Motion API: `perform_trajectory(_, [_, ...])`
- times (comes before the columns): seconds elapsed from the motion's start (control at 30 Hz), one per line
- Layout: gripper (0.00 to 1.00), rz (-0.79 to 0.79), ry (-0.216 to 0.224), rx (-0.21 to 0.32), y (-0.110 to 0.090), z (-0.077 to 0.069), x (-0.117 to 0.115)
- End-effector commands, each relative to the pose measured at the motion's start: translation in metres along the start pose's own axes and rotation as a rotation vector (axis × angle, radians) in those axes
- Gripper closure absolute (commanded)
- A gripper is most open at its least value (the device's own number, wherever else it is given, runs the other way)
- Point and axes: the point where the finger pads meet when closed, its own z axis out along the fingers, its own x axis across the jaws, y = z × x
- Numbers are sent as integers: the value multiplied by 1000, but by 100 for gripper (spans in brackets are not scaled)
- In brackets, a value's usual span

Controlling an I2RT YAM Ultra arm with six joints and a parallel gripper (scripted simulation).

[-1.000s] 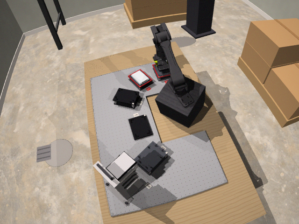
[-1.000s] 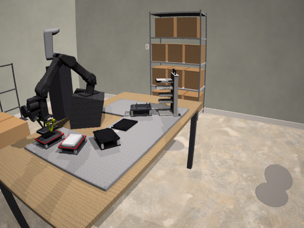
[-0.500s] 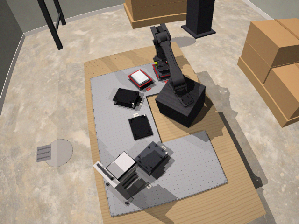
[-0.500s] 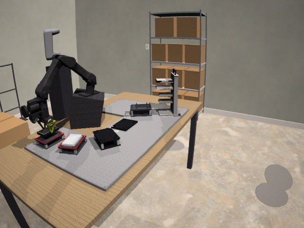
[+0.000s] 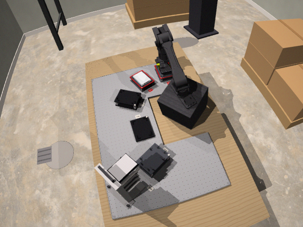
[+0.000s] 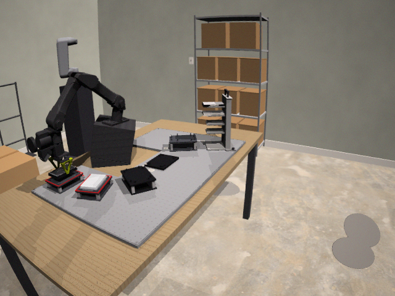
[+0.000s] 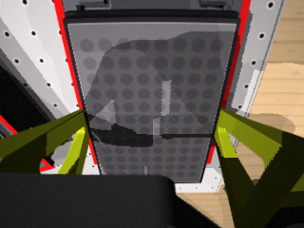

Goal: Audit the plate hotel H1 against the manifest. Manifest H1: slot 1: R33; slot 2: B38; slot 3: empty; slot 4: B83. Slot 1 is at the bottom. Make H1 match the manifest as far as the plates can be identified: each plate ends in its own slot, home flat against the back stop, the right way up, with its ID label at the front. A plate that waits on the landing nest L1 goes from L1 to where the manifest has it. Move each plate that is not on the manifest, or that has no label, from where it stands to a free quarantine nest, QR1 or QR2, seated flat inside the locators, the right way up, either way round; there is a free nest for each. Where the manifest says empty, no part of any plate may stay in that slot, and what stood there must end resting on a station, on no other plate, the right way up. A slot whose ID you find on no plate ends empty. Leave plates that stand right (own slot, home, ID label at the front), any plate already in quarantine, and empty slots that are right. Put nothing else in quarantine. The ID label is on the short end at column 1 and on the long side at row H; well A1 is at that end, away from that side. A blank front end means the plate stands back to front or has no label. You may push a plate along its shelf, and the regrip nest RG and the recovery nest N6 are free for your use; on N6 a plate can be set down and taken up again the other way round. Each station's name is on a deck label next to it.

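My gripper [image 5: 164,67] [image 6: 62,169] [image 7: 151,114] is shut on a dark, see-through-topped plate [image 6: 58,174] [image 7: 152,97], fingers on its long sides. The plate is level, just above a red-rimmed nest [image 6: 60,185] [image 7: 245,14]; a small gap shows in the exterior view. No ID label is readable on it. A white plate [image 5: 141,78] [image 6: 94,181] sits on the other red-rimmed nest [image 6: 88,190]. The hotel [image 5: 107,174] [image 6: 226,122] carries a light plate [image 5: 126,163] [image 6: 213,103] on its top shelf and seemingly another one on the shelf below. The lower two shelves look bare.
A raised black nest [image 5: 127,97] [image 6: 138,174], a low black nest [image 5: 142,128] [image 6: 162,161] and a raised nest with pins [image 5: 154,158] [image 6: 182,139] stand between the red-rimmed nests and the hotel. No plate shows on them. Deck labels are too small to read.
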Motion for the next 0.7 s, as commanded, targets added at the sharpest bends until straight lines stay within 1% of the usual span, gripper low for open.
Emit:
perform_trajectory(0.0, [14,-1,2,-25,10,2,0])
perform_trajectory(0.1, [14,-3,2,-20,8,5,1])
perform_trajectory(0.23, [14,-8,2,-31,12,5,3])
perform_trajectory(0.3, [14,-5,2,-27,11,8,2])
perform_trajectory(0.4, [14,1,4,-27,11,7,0])
perform_trajectory(0.67, [14,-5,3,-26,12,14,2])
